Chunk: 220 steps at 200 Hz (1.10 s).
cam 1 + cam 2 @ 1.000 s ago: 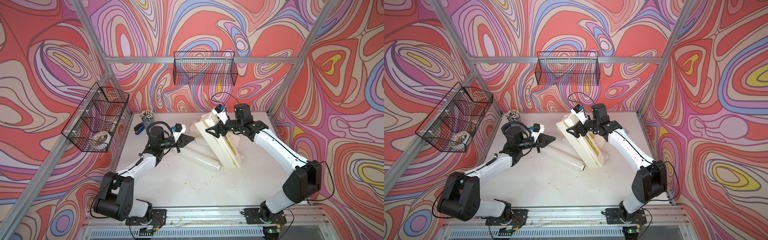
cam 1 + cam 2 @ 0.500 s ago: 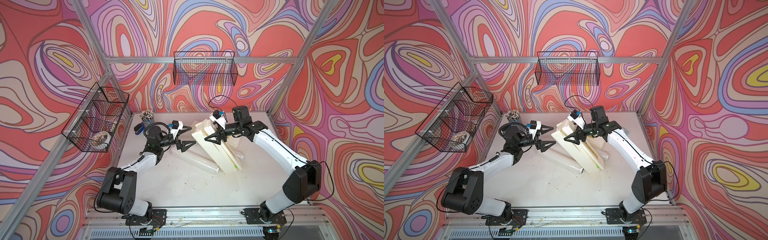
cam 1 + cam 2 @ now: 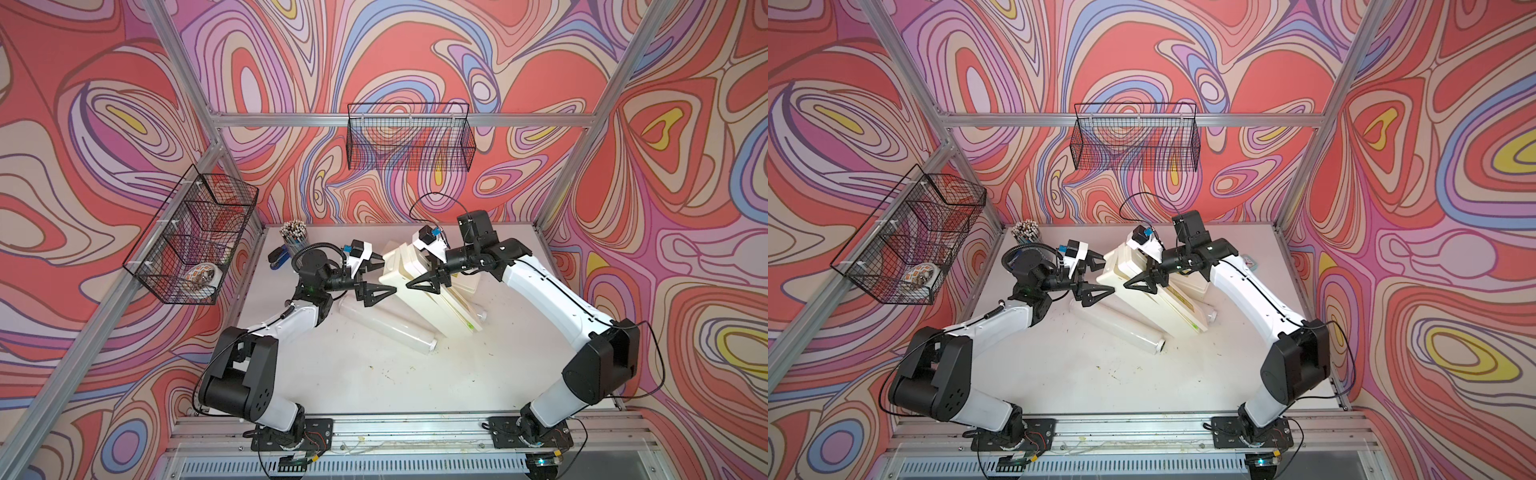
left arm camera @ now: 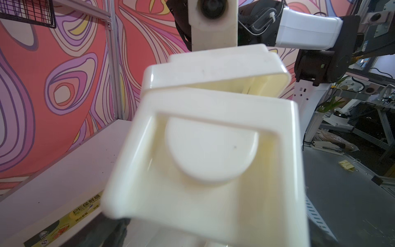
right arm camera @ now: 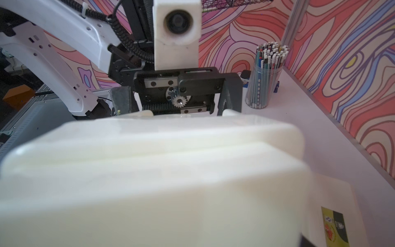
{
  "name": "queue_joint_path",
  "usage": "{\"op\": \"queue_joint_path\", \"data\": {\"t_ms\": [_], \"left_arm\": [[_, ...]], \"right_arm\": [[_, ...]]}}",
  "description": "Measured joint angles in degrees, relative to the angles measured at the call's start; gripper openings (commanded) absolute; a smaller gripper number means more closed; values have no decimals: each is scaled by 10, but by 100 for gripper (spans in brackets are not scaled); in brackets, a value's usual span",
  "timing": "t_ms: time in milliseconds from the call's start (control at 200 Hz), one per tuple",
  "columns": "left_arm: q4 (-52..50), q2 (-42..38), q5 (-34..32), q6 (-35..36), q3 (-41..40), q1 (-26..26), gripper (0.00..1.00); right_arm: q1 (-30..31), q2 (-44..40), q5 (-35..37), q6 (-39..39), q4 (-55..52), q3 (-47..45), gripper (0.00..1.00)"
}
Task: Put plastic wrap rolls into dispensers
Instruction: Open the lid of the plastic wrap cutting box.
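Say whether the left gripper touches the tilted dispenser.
Cannot tell. In both top views the open jaws of the left gripper flank the raised end of the dispenser, but neither contact nor gap shows; wrist views are blurred.

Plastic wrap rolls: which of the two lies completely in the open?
The roll nearest the left gripper, lying bare on the table. The other shows only its tube end past the raised dispenser.

Table [image 3: 353,374] holds plastic wrap roll [image 3: 386,326], dispensers [image 3: 434,305], pencil cup [image 3: 294,240], stapler [image 3: 277,260].
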Motion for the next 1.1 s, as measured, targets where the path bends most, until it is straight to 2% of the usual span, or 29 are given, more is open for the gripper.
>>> {"op": "queue_joint_path", "data": {"t_ms": [280, 356, 426, 506, 566, 726, 836, 987, 1102], "left_arm": [[-29, -3, 10, 30, 7, -21, 100], [-29, -4, 9, 31, 9, -30, 93], [-30, -4, 7, 32, 9, -33, 79], [-35, -4, 2, 36, 9, -32, 50], [-38, -4, 2, 38, 9, -32, 32], [-70, -12, 2, 60, 9, -31, 0], [-139, -35, -4, 104, 10, -29, 0], [-266, -62, -23, 174, 29, -30, 0], [-311, -66, -32, 198, 38, -31, 0]], "right_arm": [[17, 19, 1, -32, -31, 11, 36], [20, 20, 1, -32, -32, 11, 38], [20, 21, 1, -30, -37, 11, 39], [17, 22, 4, -26, -39, 11, 40], [17, 22, 6, -24, -41, 11, 41], [19, 22, 13, -17, -40, 11, 44], [20, 22, 10, -13, -35, 8, 44], [13, 20, -21, 1, 1, -19, 36], [10, 20, -33, 14, 23, -30, 30]]}}
